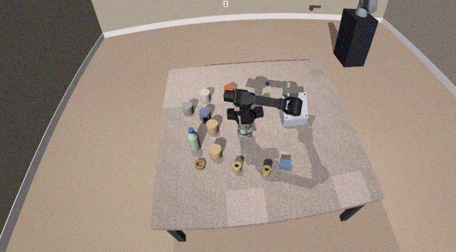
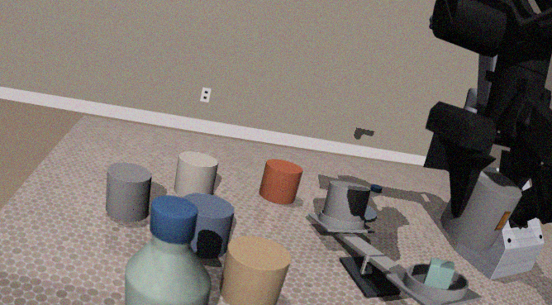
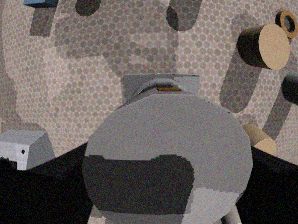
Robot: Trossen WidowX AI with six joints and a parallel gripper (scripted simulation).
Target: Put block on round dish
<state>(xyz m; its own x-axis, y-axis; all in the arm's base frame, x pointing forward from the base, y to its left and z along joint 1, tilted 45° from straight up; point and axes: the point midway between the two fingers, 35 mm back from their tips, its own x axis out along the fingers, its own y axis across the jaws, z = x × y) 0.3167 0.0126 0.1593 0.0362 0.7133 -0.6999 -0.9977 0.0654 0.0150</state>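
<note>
Cup up in the claw, green block bared on the balance

From where I stand, the claw (image 1: pixel 245 117) (image 2: pixel 487 212) (image 3: pixel 164 141) is clamped on the grey lifted cup (image 2: pixel 483 212) (image 3: pixel 167 125), one finger to either side. The green block (image 1: pixel 244 131) (image 2: pixel 440 274) sits uncovered inside the low rim at one end of the balance (image 2: pixel 384 263), with the lifted cup apart from it. The other cup (image 2: pixel 339 199) stands upright on the opposite end, close to its plate's edges. A small pale-blue round piece (image 2: pixel 369 213) shows just beyond that cup, mostly masked by it; I can't tell whether it's the dish.

The orange cylinder (image 1: pixel 229 87) (image 2: pixel 281 180) is near the standing cup, with a gap between. The white box (image 1: pixel 295 120) (image 2: pixel 516 253) (image 3: pixel 25 145) has its own patch of table (image 1: pixel 290 192) (image 2: pixel 62 191) (image 3: pixel 100 30), well apart from the balance in the overhead view. Open tabletop lies between the block's end and two yellow hollow cylinders, near (image 1: pixel 237 167) and far (image 1: pixel 266 171). Beside the latter is a blue cube (image 1: pixel 285 164). The tall bottle (image 1: pixel 194 141) (image 2: pixel 167 274) stands well off, past the tan cylinders (image 1: pixel 212 127) (image 2: pixel 256 269) (image 3: pixel 272 47).
</note>
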